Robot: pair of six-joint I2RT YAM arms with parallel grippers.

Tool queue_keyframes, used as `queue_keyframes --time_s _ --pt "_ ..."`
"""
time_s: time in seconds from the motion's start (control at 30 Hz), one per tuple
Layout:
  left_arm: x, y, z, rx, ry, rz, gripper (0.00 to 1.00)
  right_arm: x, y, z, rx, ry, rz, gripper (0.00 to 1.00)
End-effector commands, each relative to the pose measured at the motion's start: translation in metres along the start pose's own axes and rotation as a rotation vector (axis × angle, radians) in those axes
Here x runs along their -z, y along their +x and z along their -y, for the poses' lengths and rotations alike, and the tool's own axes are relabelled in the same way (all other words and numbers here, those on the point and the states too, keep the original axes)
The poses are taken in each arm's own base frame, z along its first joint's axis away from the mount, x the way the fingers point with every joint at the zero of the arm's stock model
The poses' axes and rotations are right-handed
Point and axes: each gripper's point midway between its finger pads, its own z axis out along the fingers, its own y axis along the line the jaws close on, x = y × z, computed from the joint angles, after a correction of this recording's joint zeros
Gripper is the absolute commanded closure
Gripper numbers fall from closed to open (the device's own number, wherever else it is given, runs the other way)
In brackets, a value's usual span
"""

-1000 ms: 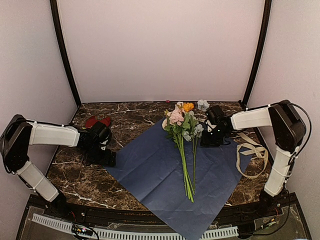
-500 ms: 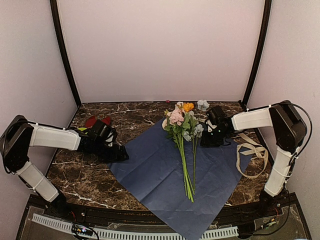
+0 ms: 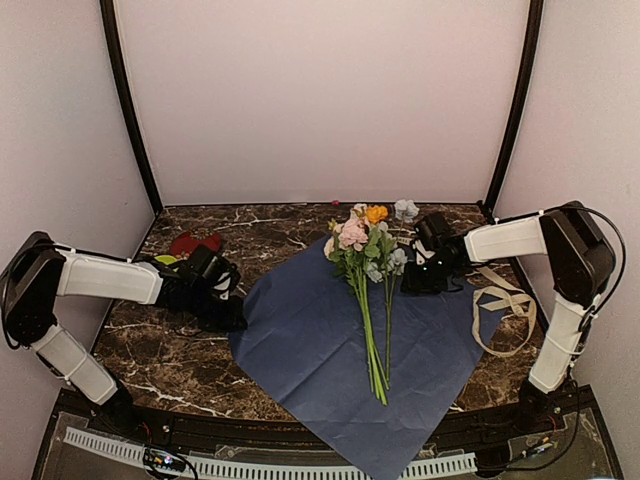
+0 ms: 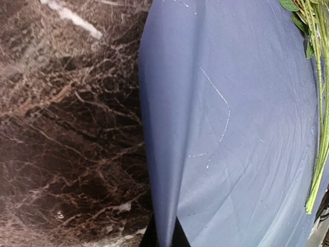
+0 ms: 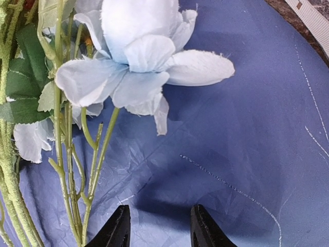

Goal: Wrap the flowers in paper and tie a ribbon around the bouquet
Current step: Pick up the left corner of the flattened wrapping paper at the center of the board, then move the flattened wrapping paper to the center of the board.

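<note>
Veined dark marble tabletop [image 3: 170, 365] carries creased navy paper [image 3: 310, 350] beneath thin-stemmed flowers [image 3: 365, 250].

The paper [image 3: 340, 350] lies across the middle of the table [image 3: 270, 232], one corner reaching past the near edge. On it rest the flowers [image 3: 368, 300], heads toward the far side and stems pointing near. The ribbon [image 3: 505, 305] lies on the table just right of the paper. The left gripper [image 3: 236, 318] sits at the paper's left edge, with that edge between its fingers. The right gripper [image 3: 420, 282] is over the paper's far right part, just right of the flower heads. A small object [image 3: 193, 242] lies far left, behind the left gripper.
</note>
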Motion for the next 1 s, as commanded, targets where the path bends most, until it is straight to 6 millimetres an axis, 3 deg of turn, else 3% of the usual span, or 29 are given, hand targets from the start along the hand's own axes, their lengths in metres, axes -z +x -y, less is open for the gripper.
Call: queue_keyframes --time_s 0.0,0.23,0.33,0.5,0.63,0.7,0.77,0.87,0.97 --pt "0.014 -0.014 -0.005 -0.032 -0.047 0.065 1.0 0.002 0.008 0.016 -0.019 0.02 -0.035 0.6" --pt "0.022 -0.027 -0.051 0.059 -0.137 0.157 1.0 -0.011 -0.018 0.06 -0.034 0.124 -0.031 0.59" --pt "0.029 -0.033 -0.071 0.105 -0.182 0.203 1.0 -0.016 -0.042 0.077 -0.042 0.149 -0.023 0.59" --pt "0.034 -0.025 -0.096 0.187 -0.225 0.226 1.0 -0.024 -0.056 0.124 -0.107 0.23 -0.036 0.59" --pt "0.038 -0.014 -0.108 0.241 -0.249 0.25 1.0 -0.013 -0.064 0.17 -0.162 0.324 -0.024 0.59" --pt "0.039 -0.009 -0.11 0.251 -0.246 0.251 1.0 -0.001 -0.069 0.183 -0.165 0.357 -0.014 0.59" --pt "0.041 -0.005 -0.11 0.254 -0.242 0.252 1.0 0.016 -0.075 0.179 -0.13 0.361 0.007 0.59" --pt "0.044 -0.001 -0.111 0.254 -0.242 0.255 1.0 0.045 -0.08 0.142 -0.092 0.24 0.054 0.53" --pt "0.048 -0.001 -0.11 0.255 -0.236 0.264 1.0 0.053 -0.053 0.108 -0.086 0.091 -0.031 0.43"
